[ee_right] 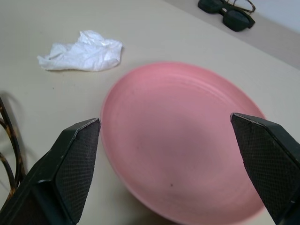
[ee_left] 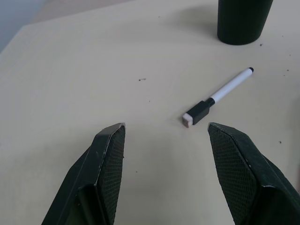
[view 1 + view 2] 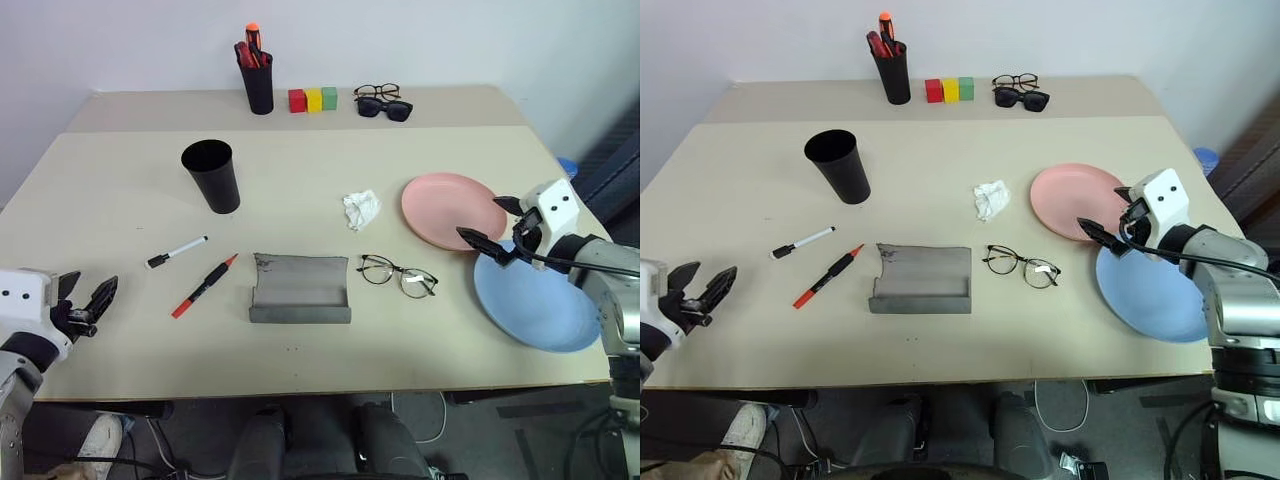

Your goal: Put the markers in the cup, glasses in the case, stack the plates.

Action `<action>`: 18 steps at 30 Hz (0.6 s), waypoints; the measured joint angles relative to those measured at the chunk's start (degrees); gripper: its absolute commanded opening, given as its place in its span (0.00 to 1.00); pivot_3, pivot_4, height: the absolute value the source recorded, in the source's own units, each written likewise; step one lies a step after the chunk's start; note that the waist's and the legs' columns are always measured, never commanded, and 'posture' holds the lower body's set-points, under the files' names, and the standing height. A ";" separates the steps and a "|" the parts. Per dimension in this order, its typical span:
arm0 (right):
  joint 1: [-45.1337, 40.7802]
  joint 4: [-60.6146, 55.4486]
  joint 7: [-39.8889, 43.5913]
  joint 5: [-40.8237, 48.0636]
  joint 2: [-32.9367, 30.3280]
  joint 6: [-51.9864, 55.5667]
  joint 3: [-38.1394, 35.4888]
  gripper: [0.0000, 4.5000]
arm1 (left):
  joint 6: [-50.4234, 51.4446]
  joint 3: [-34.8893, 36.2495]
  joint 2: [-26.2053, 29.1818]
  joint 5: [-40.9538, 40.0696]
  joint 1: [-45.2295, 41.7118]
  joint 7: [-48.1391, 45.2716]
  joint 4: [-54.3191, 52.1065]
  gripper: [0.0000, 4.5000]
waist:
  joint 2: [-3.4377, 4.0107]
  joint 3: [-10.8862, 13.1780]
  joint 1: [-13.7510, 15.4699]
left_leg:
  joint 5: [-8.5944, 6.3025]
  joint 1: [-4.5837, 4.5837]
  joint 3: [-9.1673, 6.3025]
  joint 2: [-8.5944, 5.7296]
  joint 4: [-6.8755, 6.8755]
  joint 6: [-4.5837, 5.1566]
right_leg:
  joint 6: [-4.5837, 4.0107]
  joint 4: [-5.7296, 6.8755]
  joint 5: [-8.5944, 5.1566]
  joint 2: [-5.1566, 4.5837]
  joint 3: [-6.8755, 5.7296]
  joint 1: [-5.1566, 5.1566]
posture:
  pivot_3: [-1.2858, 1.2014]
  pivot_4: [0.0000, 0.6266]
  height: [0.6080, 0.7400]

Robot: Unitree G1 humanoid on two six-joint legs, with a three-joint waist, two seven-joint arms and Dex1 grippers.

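**Two beige tabletops against a pale wall**

Two tables [image 3: 300, 330] abut. The cup [image 3: 212, 175] stands upright, the markers [image 3: 178, 251] just nearer; the case [image 3: 300, 290] lies open beside the glasses [image 3: 398, 274]. Pink plate [image 3: 450, 210] overlaps blue plate [image 3: 535, 300]. The left gripper [image 3: 88, 305] is parted, empty; the right gripper [image 3: 492, 226] gapes wide over the pink plate.

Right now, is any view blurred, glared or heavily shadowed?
Left eye view: even light, soft shadow beside the cup, no glare. Right wrist view: the pink plate looks slightly soft at its rim. Left wrist view: the white marker is crisp.
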 measured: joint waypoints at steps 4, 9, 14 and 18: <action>-2.85 2.94 0.50 -0.66 1.22 -1.63 2.12 1.00 | 0.03 0.43 -1.80 -0.07 1.35 1.14 -2.05 0.63 | 0.01 0.00 -0.10 | 0.00 0.00 0.04 -0.01 0.00 0.00 | 0.01 -0.01 0.01 -0.01 0.02 -0.01 | 0.52 0.24 1.00; -6.33 5.36 0.84 -1.74 2.72 -3.28 4.51 1.00 | 1.27 0.26 -3.37 -0.30 1.72 2.65 -4.52 0.63 | 0.00 0.01 0.19 | 0.00 -0.01 -0.03 -0.02 0.03 0.00 | 0.01 0.01 0.01 0.01 -0.01 0.01 | 0.52 0.24 1.00; -6.71 1.37 -0.34 -1.77 6.90 -1.74 7.07 1.00 | 4.14 -2.47 -0.60 -1.24 -0.54 1.02 -5.70 0.69 | 0.01 0.01 0.14 | 0.00 -0.01 -0.03 -0.05 0.01 0.00 | 0.03 0.02 0.02 0.01 -0.01 0.00 | 0.52 0.24 1.00; -5.73 -6.72 -1.70 -1.70 11.41 0.79 11.12 1.00 | 12.19 -9.38 3.10 -2.31 -3.34 0.39 -8.53 0.99 | 0.02 0.01 -0.01 | 0.00 -0.02 -0.07 -0.05 0.01 0.00 | 0.05 0.11 0.03 0.02 -0.01 -0.03 | 0.52 0.24 1.00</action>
